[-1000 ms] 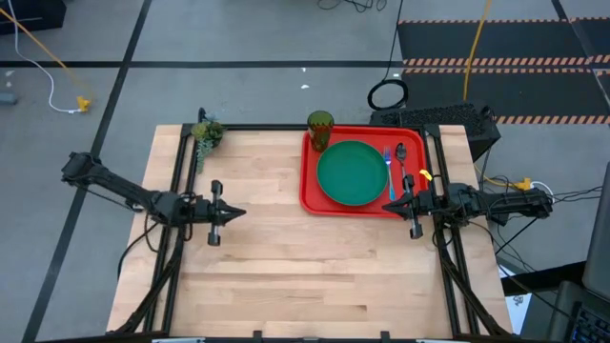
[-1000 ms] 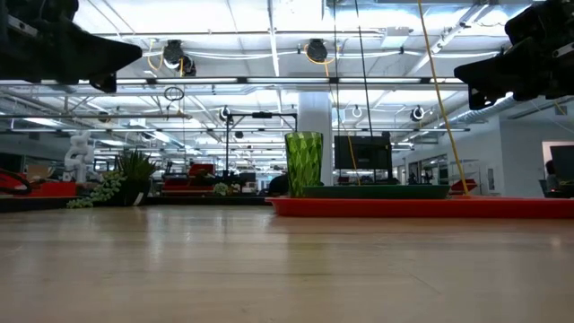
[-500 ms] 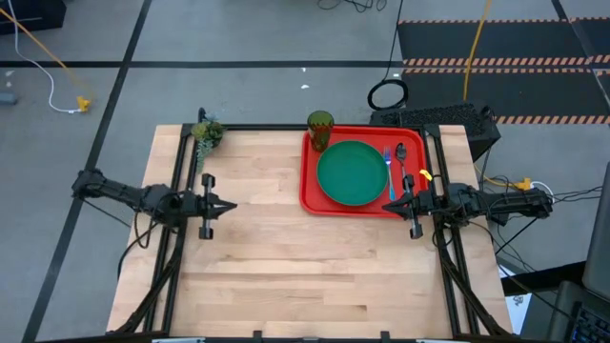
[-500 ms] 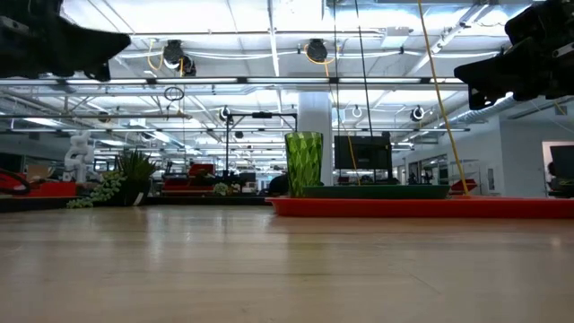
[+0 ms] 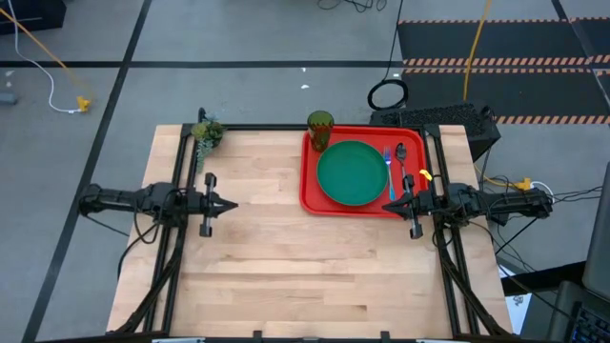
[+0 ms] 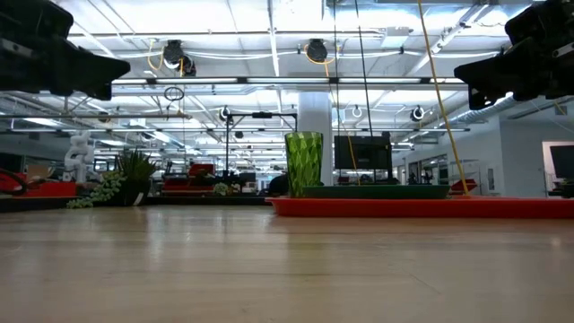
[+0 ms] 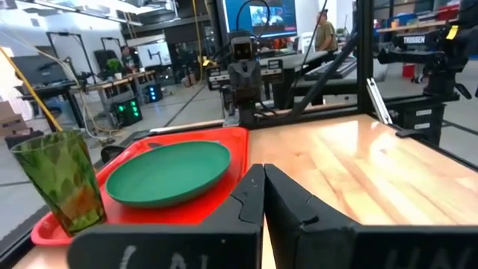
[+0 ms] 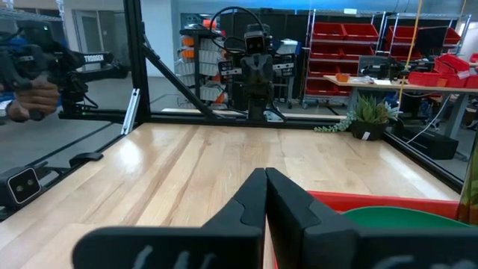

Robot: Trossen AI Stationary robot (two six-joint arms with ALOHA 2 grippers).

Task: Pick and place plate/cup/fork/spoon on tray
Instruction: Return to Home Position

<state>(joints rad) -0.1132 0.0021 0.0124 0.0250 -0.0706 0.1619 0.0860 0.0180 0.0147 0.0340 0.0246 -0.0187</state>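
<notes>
The red tray (image 5: 310, 181) lies at the table's far right. On it rest the green plate (image 5: 352, 173), the olive-green cup (image 5: 320, 130) upright at its far-left corner, and the blue-handled fork (image 5: 389, 171) and spoon (image 5: 403, 164) right of the plate. The left wrist view also shows the plate (image 7: 168, 172) and the cup (image 7: 61, 183). My left gripper (image 5: 233, 205) is shut and empty above the table's left part. My right gripper (image 5: 386, 206) is shut and empty above the tray's near-right corner.
A small green plant clump (image 5: 206, 133) sits at the table's far-left corner. Black frame rails (image 5: 181, 171) run along the table's left and right sides. Bare wood (image 5: 286, 267) spreads over the table's middle and near part.
My left gripper has drawn back toward the table's left edge and a little toward its far edge, its arm folding back. It stays shut. My right gripper and the tableware have kept still.
</notes>
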